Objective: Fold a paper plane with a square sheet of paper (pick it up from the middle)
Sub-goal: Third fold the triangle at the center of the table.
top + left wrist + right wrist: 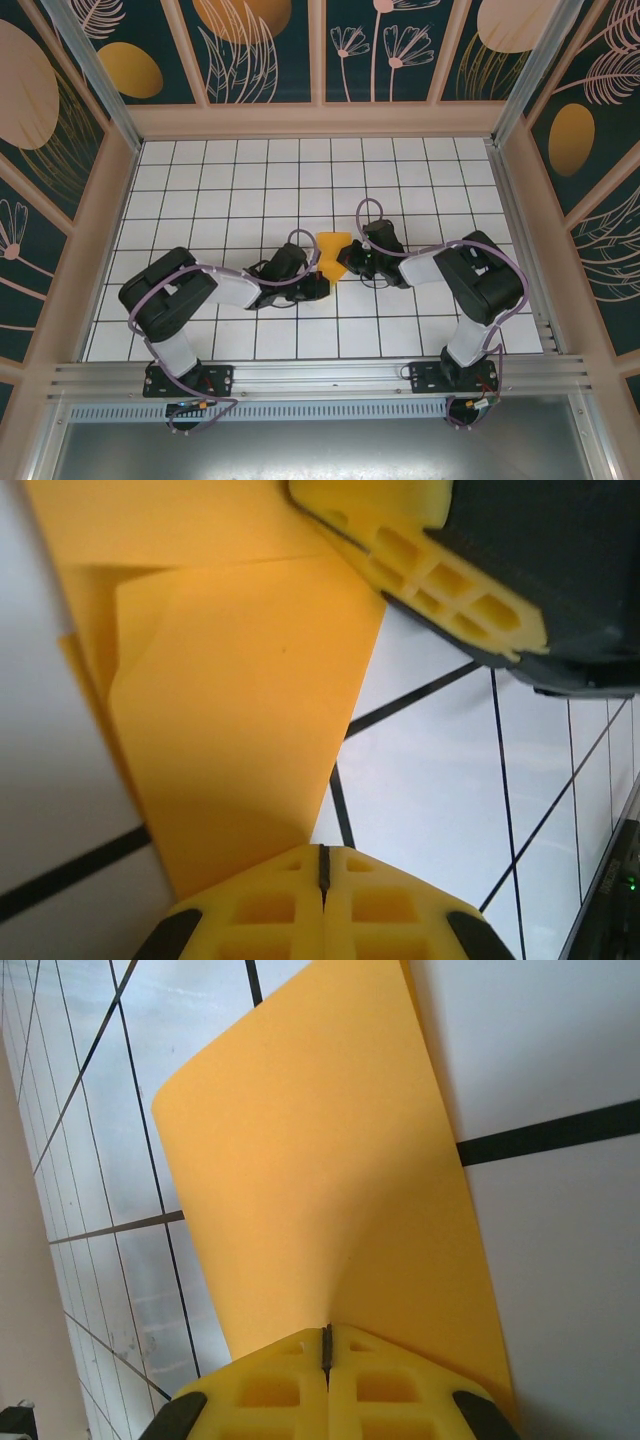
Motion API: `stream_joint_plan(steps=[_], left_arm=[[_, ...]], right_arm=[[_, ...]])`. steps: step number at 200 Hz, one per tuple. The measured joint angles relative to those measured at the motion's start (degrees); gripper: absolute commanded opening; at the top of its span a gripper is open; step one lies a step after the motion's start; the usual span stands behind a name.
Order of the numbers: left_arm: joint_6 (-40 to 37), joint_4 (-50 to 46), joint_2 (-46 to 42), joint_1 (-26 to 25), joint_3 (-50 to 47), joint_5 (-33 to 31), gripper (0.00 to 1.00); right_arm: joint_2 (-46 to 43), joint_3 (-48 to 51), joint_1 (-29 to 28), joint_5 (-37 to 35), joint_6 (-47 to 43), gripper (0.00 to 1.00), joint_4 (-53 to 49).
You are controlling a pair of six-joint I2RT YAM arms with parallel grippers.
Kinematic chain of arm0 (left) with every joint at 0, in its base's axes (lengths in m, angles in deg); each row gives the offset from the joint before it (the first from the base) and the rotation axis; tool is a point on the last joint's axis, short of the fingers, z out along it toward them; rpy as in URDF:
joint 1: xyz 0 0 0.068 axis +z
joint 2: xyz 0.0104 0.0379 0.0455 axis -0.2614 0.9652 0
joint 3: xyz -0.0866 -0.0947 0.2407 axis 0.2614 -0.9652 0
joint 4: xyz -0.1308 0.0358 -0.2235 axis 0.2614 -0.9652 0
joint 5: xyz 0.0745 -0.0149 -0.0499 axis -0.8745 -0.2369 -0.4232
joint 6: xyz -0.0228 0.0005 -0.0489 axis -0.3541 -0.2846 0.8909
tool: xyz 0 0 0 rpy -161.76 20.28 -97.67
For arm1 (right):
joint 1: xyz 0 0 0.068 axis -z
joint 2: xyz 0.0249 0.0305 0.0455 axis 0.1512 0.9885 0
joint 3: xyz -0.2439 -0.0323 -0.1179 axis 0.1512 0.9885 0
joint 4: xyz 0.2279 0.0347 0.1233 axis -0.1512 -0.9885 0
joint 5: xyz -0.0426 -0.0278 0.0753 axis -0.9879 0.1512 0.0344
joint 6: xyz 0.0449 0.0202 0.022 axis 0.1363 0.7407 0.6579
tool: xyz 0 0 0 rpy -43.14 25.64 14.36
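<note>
Two pinches, left end effector (322,858) at seven o'clock, right end effector (326,1338) at four, brace the square sheet of paper (333,248), apparently for creasing.

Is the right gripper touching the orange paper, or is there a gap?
Touching. In the right wrist view the paper runs into the shut seam of the right gripper and is pinched there.

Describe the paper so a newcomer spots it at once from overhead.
On the white gridded tabletop, look near the middle. There the left claw and right claw are both pinched shut on the orange-yellow paper, which is partly folded. Unlike the orange ovals on the wallpaper, it sits over the tiles.
</note>
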Motion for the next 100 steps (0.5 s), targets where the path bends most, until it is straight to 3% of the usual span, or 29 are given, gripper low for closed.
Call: stream_joint_plan(steps=[49,100], left_arm=[[0.4,-0.5,-1.3,0.1,-1.3,0.6,0.06],[-0.2,-8.0,-4.7,0.1,-1.7,0.9,0.05]], right_arm=[[0.0,-0.2,0.1,0.0,0.0,0.0,-0.5],[0.0,-0.8,0.1,0.2,-0.4,0.0,-1.7]])
